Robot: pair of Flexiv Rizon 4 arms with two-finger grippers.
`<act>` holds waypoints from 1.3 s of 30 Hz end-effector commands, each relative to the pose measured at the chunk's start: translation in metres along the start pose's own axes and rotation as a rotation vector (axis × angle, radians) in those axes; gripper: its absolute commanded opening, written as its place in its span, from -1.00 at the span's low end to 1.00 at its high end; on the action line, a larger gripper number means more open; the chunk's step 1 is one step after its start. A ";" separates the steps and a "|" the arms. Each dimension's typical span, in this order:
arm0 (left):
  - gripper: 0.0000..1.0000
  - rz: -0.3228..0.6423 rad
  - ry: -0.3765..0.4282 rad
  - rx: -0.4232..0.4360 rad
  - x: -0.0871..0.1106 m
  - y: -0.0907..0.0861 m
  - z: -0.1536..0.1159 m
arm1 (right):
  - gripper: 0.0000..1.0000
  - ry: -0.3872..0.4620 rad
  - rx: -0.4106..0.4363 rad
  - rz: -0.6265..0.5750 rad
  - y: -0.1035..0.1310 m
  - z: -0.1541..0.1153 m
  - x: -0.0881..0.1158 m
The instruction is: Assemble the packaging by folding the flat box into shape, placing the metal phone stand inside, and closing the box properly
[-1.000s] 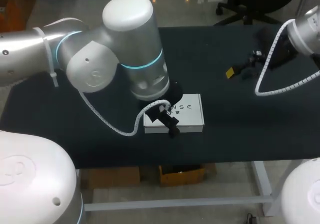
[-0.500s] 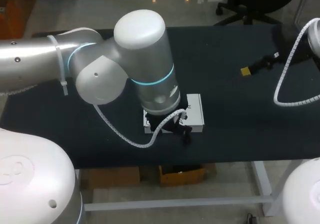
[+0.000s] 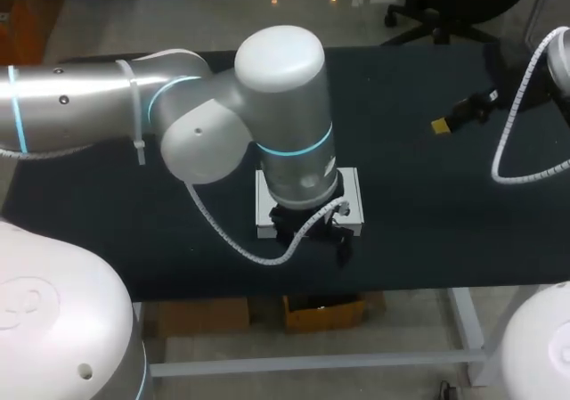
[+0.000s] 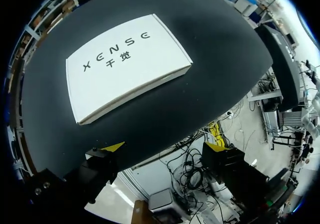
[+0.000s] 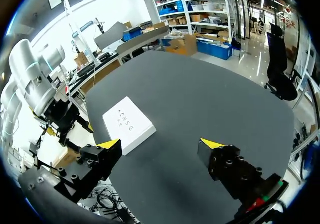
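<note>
**1. Box.** The white box [image 3: 350,200] lies flat on the dark table [image 3: 427,231] with its printed face up and its lid shut. It sits near the front edge, about midway along the table. In the head view our left arm [image 3: 285,115] hangs over it and covers its middle, so only its 2 ends show. The left wrist view shows the whole top face and 2 side walls, all squarely closed.

**2. Left gripper.** Our left gripper [image 4: 164,146] hangs at the table's front edge, just beside the box's front side. Its 2 fingers are spread wide and hold nothing. In the left wrist view the box lies ahead of the gripper, apart from both yellow tips. 1 tip sits over the table's edge and the other is over the table too, near it.

**3. Right gripper.** Our right gripper [image 5: 160,144] is over the far right part of the table, well apart from the box. Its 2 fingers are also spread wide and hold nothing. In the right wrist view the box lies ahead of the gripper, off toward 1 finger. Our left arm stands to the left of the box there.
</note>
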State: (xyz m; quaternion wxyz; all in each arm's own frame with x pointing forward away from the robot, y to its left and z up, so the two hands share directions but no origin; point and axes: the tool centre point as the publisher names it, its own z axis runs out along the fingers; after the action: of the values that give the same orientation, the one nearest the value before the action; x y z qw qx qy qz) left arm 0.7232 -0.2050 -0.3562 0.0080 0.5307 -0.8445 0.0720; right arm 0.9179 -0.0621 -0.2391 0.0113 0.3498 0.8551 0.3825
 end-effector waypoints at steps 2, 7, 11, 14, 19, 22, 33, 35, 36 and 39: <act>1.00 -0.001 -0.014 -0.001 0.003 -0.001 0.000 | 1.00 0.005 -0.002 -0.001 -0.001 -0.002 -0.001; 1.00 -0.001 -0.014 -0.001 0.003 -0.001 0.000 | 1.00 -0.048 -0.067 -0.042 0.007 0.003 -0.010; 1.00 -0.061 -0.038 0.007 0.005 0.000 0.005 | 1.00 -0.090 -0.116 -0.066 0.010 0.006 -0.022; 1.00 -0.120 -0.056 0.020 0.007 0.000 0.010 | 1.00 -0.097 -0.153 -0.081 0.013 0.010 -0.031; 1.00 -0.178 -0.071 0.037 0.008 -0.003 0.019 | 1.00 -0.098 -0.197 -0.110 0.018 0.016 -0.042; 1.00 -0.210 -0.077 0.040 0.006 -0.007 0.025 | 1.00 -0.100 -0.212 -0.125 0.021 0.018 -0.047; 1.00 -0.291 -0.094 0.034 -0.003 -0.024 0.041 | 1.00 -0.099 -0.238 -0.111 0.028 0.023 -0.059; 1.00 -0.297 -0.093 0.033 -0.004 -0.027 0.041 | 1.00 -0.099 -0.238 -0.111 0.028 0.023 -0.059; 1.00 -0.307 -0.102 0.036 -0.005 -0.028 0.042 | 1.00 -0.099 -0.238 -0.111 0.028 0.023 -0.059; 1.00 -0.315 -0.107 0.035 -0.007 -0.032 0.043 | 1.00 -0.099 -0.238 -0.111 0.028 0.023 -0.059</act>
State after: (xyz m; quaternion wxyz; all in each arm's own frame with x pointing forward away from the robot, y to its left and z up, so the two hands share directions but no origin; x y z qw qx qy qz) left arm 0.7546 -0.2128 -0.3946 -0.0292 0.6564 -0.7511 0.0635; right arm 0.9862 -0.0689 -0.2514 0.1178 0.3186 0.8206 0.4596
